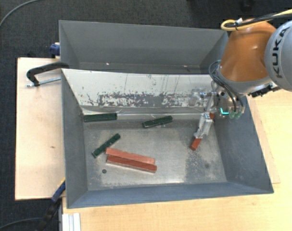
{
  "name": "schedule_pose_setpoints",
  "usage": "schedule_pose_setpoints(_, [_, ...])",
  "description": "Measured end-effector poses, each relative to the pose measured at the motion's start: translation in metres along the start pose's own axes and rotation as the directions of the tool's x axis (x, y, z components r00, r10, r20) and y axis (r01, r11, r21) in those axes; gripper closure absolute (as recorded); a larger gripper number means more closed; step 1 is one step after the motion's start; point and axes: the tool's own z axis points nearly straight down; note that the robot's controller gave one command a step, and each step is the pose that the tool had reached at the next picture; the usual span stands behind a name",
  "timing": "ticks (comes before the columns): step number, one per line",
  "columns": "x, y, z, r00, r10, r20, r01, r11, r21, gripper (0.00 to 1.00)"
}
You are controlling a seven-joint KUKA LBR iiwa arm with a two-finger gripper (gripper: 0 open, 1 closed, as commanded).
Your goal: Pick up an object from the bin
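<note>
Grey metal bin (71,143), a few loose things on its floor, most of them in the left half.

Far-left corner of the floor: dark green narrow stick (100,117), lying flat along the foot of the far wall, parallel to it.

Left side, mid-floor: second dark green stick (106,145), tilted, its left end nearer the near edge and its right end raised toward the far edge. Well apart from the first stick.

Just beside the tilted stick's right end, toward the near edge: long red-brown rectangular block (131,160), lying flat, running left to right and slanting slightly toward the near edge. Whether stick and block touch cannot be told. A small dark speck (104,171) sits by the block's left end, near the near-left corner.

Centre, by the far edge: third dark green stick (158,122), nearly parallel to the far wall, apart from everything else.

Right half of the floor: small red blocky piece (195,144), alone on bare metal, well apart from the long block. The gripper (199,136) comes down slantwise from the upper right and its tip meets the top of this piece. Open, closed or gripping: cannot tell.

Far-right corner, above the rim: the arm's orange cover (244,52), with cables at the wrist.
</note>
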Motion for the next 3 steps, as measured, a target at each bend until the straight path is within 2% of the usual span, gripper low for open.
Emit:
schedule_pose_setpoints(1, [0.007, -0.025, 0.094, 0.858, -0.514, 0.001, 0.514, 0.858, 0.001, 0.00])
schedule_pose_setpoints(2, [-0.002, -0.039, 0.060, 0.711, -0.703, 0.010, 0.703, 0.711, 0.011, 0.00])
schedule_pose_setpoints(3, [-0.003, -0.045, 0.057, 0.578, -0.816, 0.007, 0.816, 0.578, 0.010, 0.00])
